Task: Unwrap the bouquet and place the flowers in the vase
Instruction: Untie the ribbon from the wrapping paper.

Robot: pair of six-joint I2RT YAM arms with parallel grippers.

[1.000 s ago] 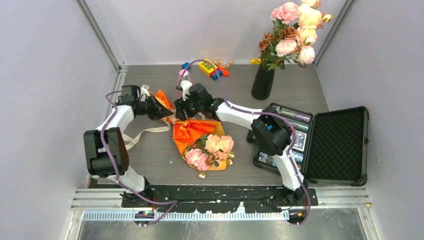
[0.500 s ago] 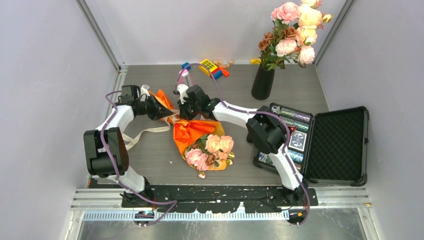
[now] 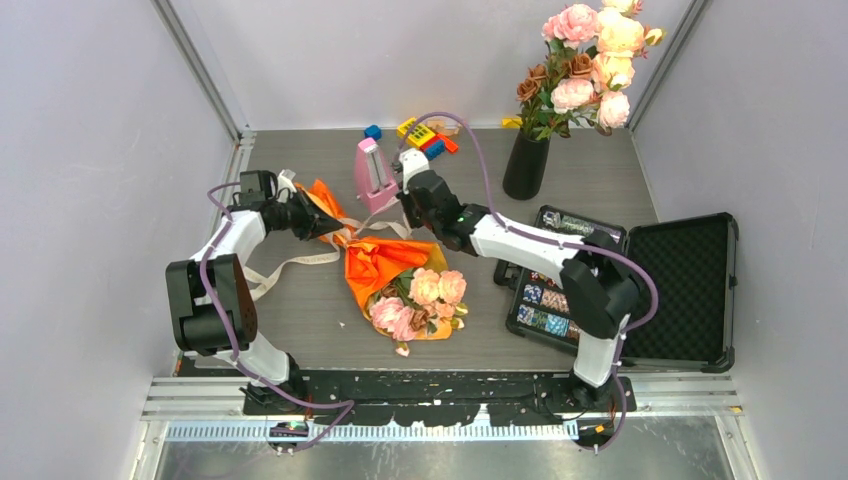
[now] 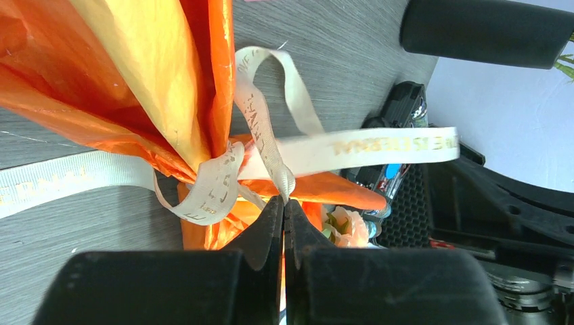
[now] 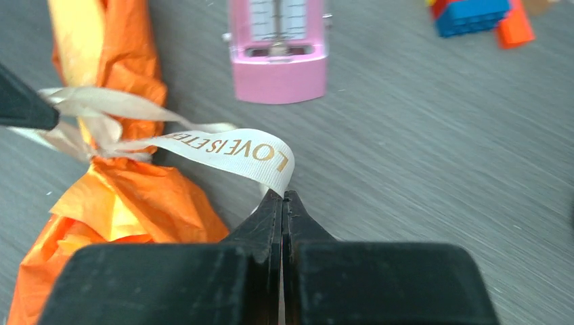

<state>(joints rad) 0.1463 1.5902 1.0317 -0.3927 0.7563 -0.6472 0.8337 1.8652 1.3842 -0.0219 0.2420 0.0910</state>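
Observation:
The bouquet (image 3: pixel 395 265) lies mid-table, its orange paper (image 4: pixel 156 81) tied at the neck with a cream ribbon (image 5: pixel 230 145). Its pink and peach flowers (image 3: pixel 420 300) point toward the near edge. My left gripper (image 3: pixel 333 226) is at the knot, shut on a ribbon loop (image 4: pixel 271 145). My right gripper (image 3: pixel 403 208) is right of the knot, shut on the ribbon's printed end, which hangs slack between the two. The black vase (image 3: pixel 527 165) stands at the back right and holds other roses. A long ribbon tail (image 3: pixel 290 265) trails to the left.
A pink metronome (image 3: pixel 372 175) stands just behind the right gripper, with toy bricks (image 3: pixel 425 135) by the back wall. An open black case (image 3: pixel 670 290) with small packs (image 3: pixel 555 290) inside it fills the right side.
My right gripper has shut on the ribbon end and drawn back to the right, uncovering the metronome, with the ribbon still slack. The left gripper has stayed shut at the knot.

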